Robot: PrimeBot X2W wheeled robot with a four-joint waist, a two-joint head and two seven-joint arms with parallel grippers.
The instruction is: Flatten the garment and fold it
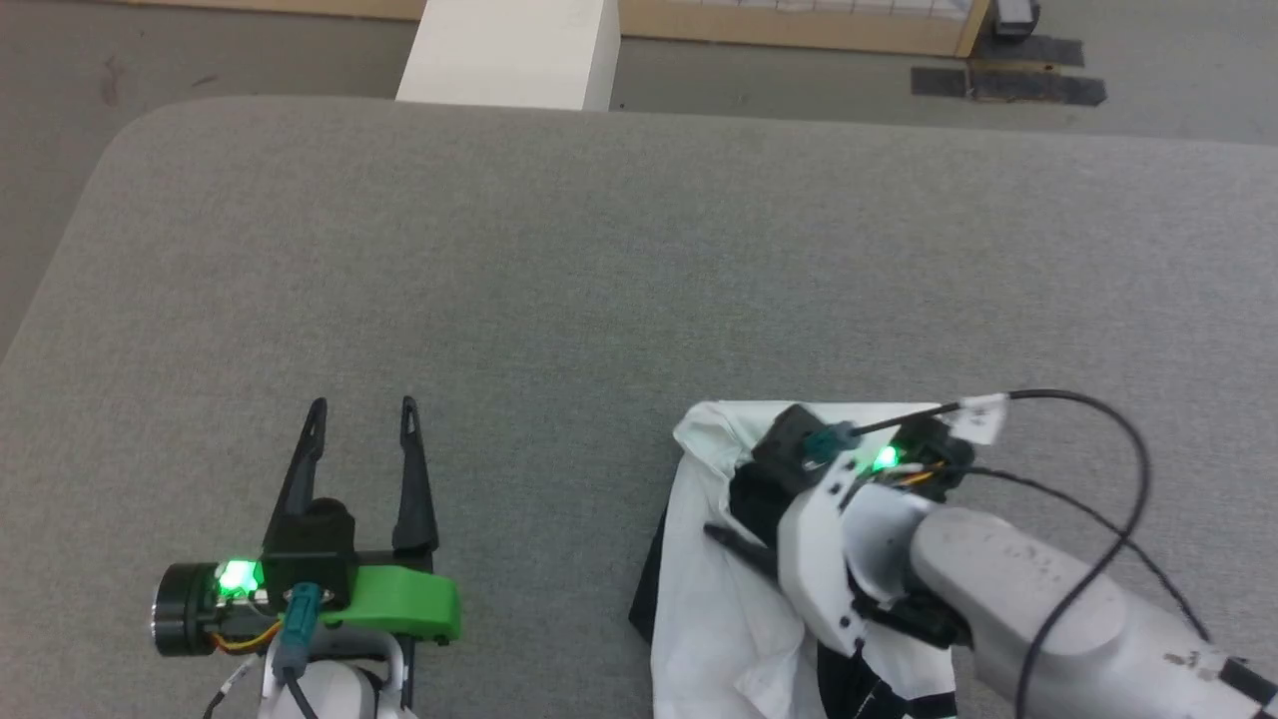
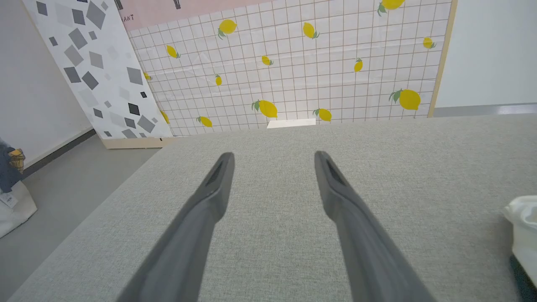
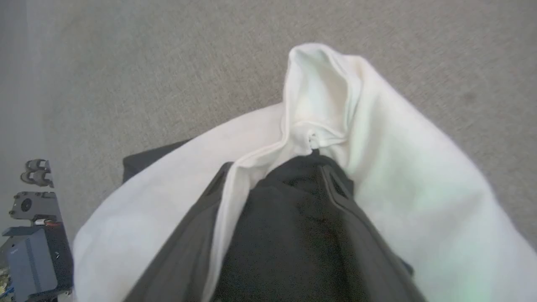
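Observation:
The garment [image 1: 699, 599] lies bunched on the grey padded table [image 1: 599, 250] at the near right, white body cloth heaped over black parts. My right gripper [image 3: 277, 176] is dug into the heap, fingers spread, with black cloth lying between them and white cloth [image 3: 398, 167] draped around both. In the head view its wrist [image 1: 849, 519] sits on top of the pile, and one dark finger [image 1: 729, 539] pokes out over the white cloth. My left gripper [image 1: 361, 407] hovers open over bare table at the near left, well apart from the garment. The left wrist view has the same open fingers [image 2: 218, 184] and a white edge of the garment [image 2: 522, 226] at far right.
A white post [image 1: 509, 50] stands just beyond the table's far edge. Dark tape patches [image 1: 1008, 85] mark the floor at the back right. A lemon-patterned panel [image 2: 293, 63] and a speckled board [image 2: 96, 71] stand behind the table. The table's left corner is rounded.

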